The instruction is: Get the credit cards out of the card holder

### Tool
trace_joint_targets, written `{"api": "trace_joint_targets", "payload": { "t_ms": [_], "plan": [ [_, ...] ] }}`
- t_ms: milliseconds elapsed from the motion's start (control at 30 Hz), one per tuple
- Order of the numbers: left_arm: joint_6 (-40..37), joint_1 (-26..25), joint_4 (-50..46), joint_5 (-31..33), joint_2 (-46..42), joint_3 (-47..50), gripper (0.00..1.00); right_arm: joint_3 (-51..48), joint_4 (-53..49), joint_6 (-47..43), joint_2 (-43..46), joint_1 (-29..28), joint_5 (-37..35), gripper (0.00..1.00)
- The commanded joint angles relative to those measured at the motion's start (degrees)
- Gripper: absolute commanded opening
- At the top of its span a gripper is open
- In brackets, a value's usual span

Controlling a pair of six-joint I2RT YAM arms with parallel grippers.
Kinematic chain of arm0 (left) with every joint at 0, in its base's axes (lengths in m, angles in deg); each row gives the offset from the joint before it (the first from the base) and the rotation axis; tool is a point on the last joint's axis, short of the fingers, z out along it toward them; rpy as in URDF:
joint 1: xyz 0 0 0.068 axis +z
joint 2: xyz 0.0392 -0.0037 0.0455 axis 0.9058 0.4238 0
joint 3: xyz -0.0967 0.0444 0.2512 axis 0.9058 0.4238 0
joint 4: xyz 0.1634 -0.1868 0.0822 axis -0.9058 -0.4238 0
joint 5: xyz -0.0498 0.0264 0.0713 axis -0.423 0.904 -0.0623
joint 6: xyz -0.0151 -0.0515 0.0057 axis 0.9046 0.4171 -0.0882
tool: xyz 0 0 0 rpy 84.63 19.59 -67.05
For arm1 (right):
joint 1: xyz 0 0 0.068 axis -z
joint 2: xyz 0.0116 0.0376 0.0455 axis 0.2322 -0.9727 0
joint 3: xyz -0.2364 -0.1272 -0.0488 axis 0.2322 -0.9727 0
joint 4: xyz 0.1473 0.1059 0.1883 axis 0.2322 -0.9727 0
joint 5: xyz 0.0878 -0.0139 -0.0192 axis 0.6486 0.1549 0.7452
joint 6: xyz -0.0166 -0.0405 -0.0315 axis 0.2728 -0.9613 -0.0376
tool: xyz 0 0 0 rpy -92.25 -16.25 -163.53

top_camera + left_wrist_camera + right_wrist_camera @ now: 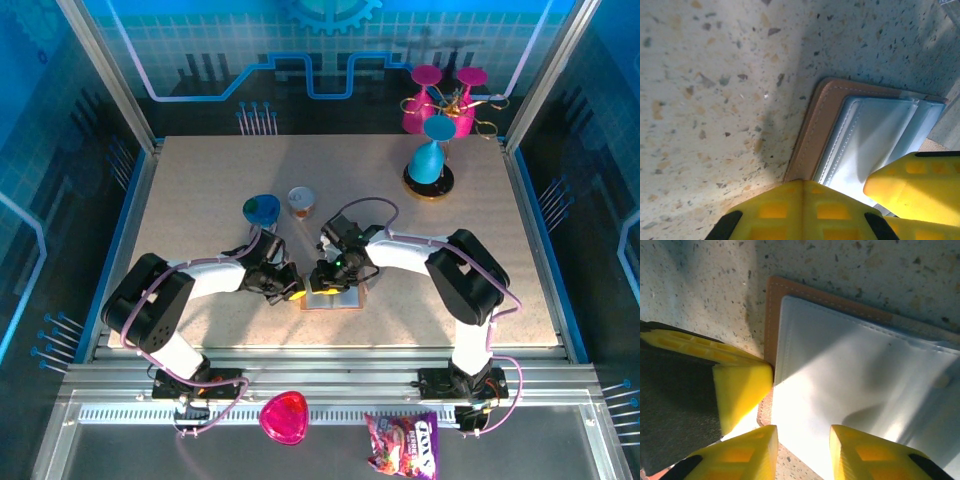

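— Starting at the left: seeing the left end effector sitting low over the table, with fingers pressing together and pinching the edge of the card holder.

— Touching anything?

— Keeping the yellow fingertips closed on the left edge of the card holder, partway along the side of the tan cover, going by the right wrist view.

— Lying how?

— Lying open and flat on the table, near the front edge and about midway across. Facing up with the pale blue-grey lining, and showing tan leather as a border around it.

— Going on rightward?

— Finding the right end effector just beside the left one, hanging over the holder's lining. Holding its fingers a little apart, with bare lining showing in the gap. Gripping nothing.

— Noticing anything behind them?

— Spotting a teal bowl and a small round cup sitting side by side farther back, apart from the holder. Farther right, seeing a blue cone-shaped piece standing on a dark round base, with pink pieces behind it.

— And in front of the arm bases?

— Seeing a pink rounded object lying there, and to its right a purple snack bag.
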Motion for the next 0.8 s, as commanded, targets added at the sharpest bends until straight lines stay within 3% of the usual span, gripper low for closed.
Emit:
{"api": "trace_joint_targets", "payload": {
  "t_ms": [0,300,767],
  "plan": [
    [0.39,-0.26,-1.41,0.36,-0.78,1.27,0.01,0.82,-2.71,-0.82,-1.11,-0.59,-1.57,0.33],
    [0.0,-0.3,-1.91,0.22,0.28,0.99,0.01,1.28,-6.16,-2.17,-0.6,-0.13,-4.56,0.33],
    [-0.25,-0.24,-2.16,0.04,1.06,0.47,0.01,-1.98,-3.98,-1.2,2.7,2.2,-3.24,0.33]
  ]
}}
